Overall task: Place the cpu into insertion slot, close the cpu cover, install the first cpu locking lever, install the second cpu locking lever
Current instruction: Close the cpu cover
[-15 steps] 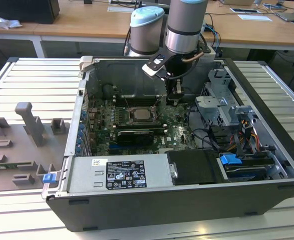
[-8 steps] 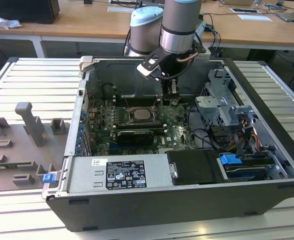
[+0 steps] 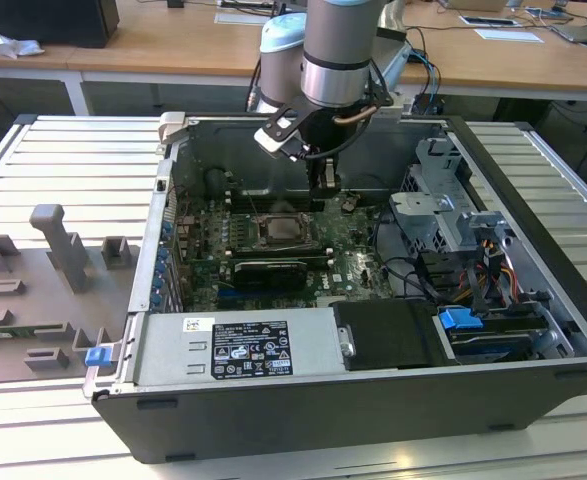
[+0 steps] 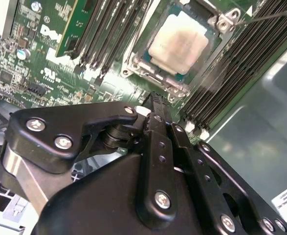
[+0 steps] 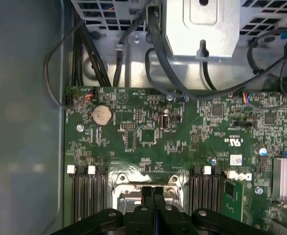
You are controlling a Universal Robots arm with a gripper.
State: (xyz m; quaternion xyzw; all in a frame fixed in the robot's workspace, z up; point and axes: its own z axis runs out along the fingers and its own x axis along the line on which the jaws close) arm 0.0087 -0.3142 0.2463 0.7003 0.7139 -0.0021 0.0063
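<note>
The cpu (image 4: 180, 41), a pale silver square, lies in the insertion slot (image 3: 278, 231) on the green board. The silver cpu cover (image 4: 155, 73) frames it and looks to lie flat around it. A thin wire lever (image 4: 273, 16) runs off from the socket's corner. In the exterior view my gripper (image 3: 323, 188) hangs inside the case, just behind the socket and towards the view's right. In both wrist views the black fingers (image 4: 155, 117) are pressed together with nothing between them, and the gripper (image 5: 153, 192) tip hangs above the board, off to the socket's side.
Long black memory slots (image 4: 231, 68) flank the socket on both sides. A metal drive cage (image 3: 443, 205) and cables (image 5: 84, 54) fill the case's right side in the exterior view. The power supply (image 3: 238, 350) lies along the front. Grey fixtures (image 3: 58, 250) stand outside the case.
</note>
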